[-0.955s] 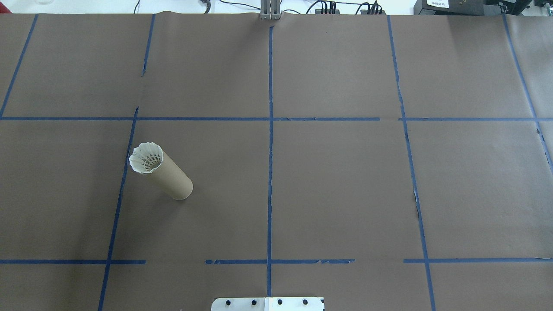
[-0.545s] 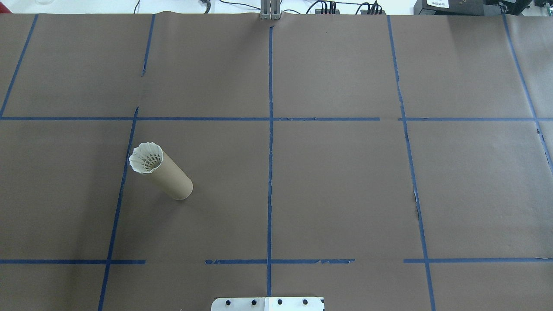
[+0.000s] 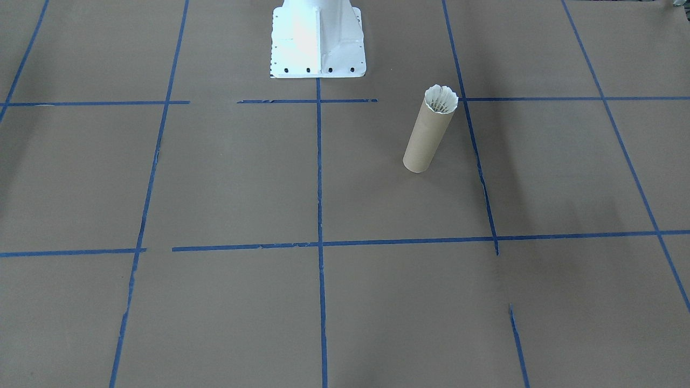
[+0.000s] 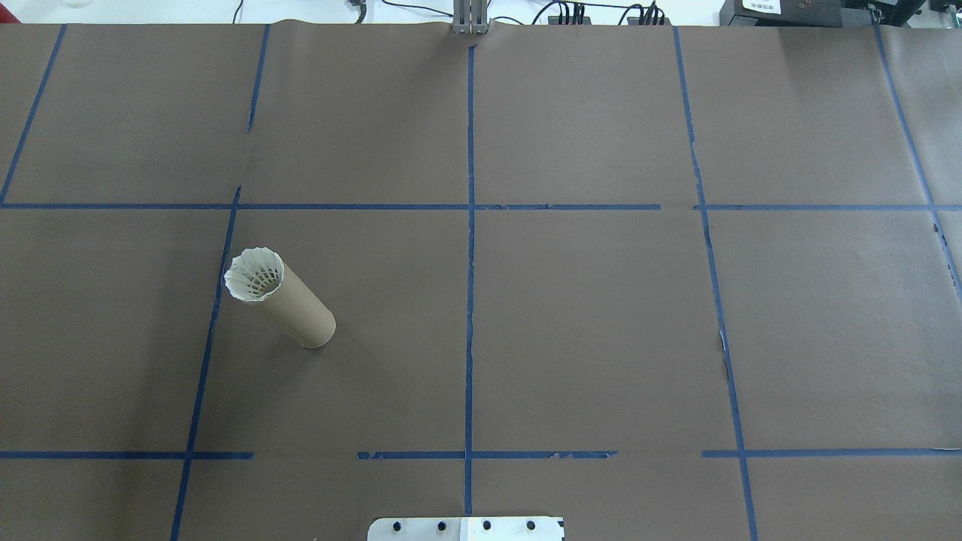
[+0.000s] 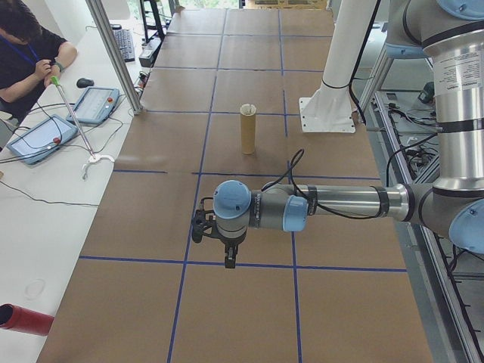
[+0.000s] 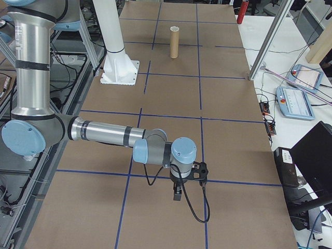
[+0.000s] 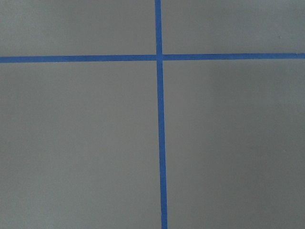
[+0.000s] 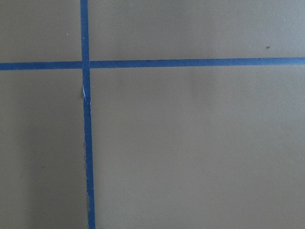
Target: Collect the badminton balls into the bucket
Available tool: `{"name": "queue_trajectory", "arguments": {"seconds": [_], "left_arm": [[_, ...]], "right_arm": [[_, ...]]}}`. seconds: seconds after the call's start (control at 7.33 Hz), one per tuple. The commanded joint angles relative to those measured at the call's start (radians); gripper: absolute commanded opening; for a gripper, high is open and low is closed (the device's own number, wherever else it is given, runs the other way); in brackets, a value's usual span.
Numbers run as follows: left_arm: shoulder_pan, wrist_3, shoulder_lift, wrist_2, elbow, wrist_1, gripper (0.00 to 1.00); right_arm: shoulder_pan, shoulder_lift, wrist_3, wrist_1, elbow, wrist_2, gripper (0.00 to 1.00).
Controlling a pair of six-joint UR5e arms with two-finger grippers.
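The bucket is a brown cardboard tube standing upright on the paper-covered table, also visible in the front-facing view and both side views. A white feather badminton ball sits in its mouth, the skirt flaring at the rim. My left gripper hangs over the table's left end, far from the tube, and shows only in the exterior left view. My right gripper hangs over the table's right end, seen only in the exterior right view. I cannot tell whether either is open or shut.
Blue tape lines divide the brown paper into a grid. The white metal robot base stands at the table's near middle edge. A person sits at a side bench with tablets and a red cylinder.
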Motion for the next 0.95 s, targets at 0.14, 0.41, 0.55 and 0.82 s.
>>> {"name": "queue_trajectory", "arguments": {"seconds": [0.14, 0.41, 0.55, 0.82], "left_arm": [[-0.001, -0.001, 0.001, 0.000, -0.001, 0.000, 1.00], [-0.001, -0.002, 0.008, 0.001, -0.001, 0.000, 1.00], [-0.001, -0.002, 0.008, 0.001, 0.002, 0.000, 1.00], [-0.002, -0.002, 0.010, 0.001, 0.001, 0.000, 1.00]], "right_arm": [[0.000, 0.000, 0.000, 0.000, 0.000, -0.001, 1.00], [0.000, 0.000, 0.000, 0.000, 0.000, -0.001, 1.00], [0.000, 0.000, 0.000, 0.000, 0.000, -0.001, 1.00], [0.000, 0.000, 0.000, 0.000, 0.000, -0.001, 1.00]]}}
